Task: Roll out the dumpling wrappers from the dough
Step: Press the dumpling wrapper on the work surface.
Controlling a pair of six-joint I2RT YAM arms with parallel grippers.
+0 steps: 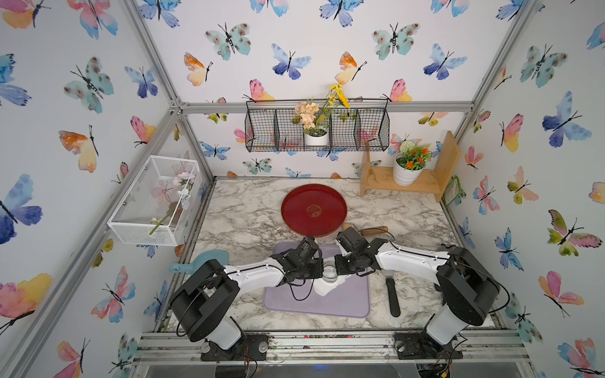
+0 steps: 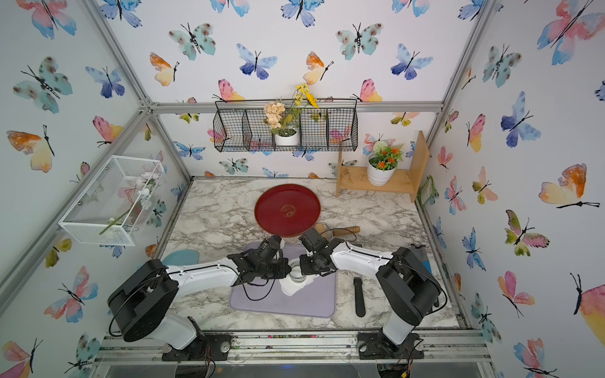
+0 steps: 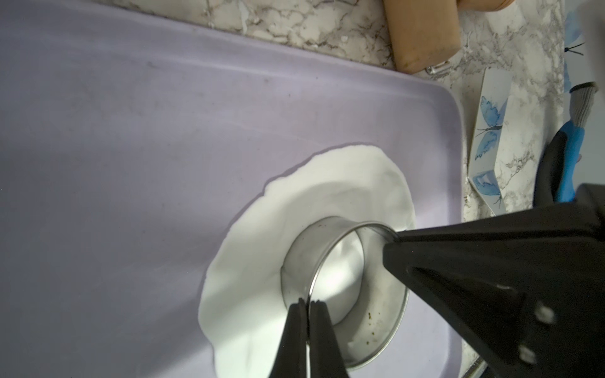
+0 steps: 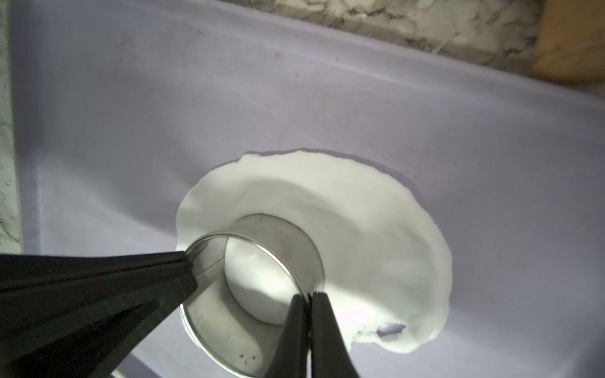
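In both top views the dough lies flat and white about the middle of a lilac mat on the near part of the marble tabletop. A ring cutter of bright metal stands upright on the dough. The left arm and the right arm reach in from the two sides and meet over the ring; their jaws are hidden beneath the wrists here. A round red tray lies just beyond the mat's far edge, a wooden roller just right of the tray, and a black-handled scraper on the tabletop right of the mat.

In the left wrist view the left jaws are closed tight on the ring cutter, its thin wall pinched between them at the rim. The right jaws touch the rim on the opposite side. The dough spreads out round the ring with a wavy, irregular edge, and more white shows inside it.

In the right wrist view the right jaws are likewise closed on the ring's wall at the rim, and the left jaws meet the rim across from them. The dough rests on the mat and has a small torn hole near one edge.
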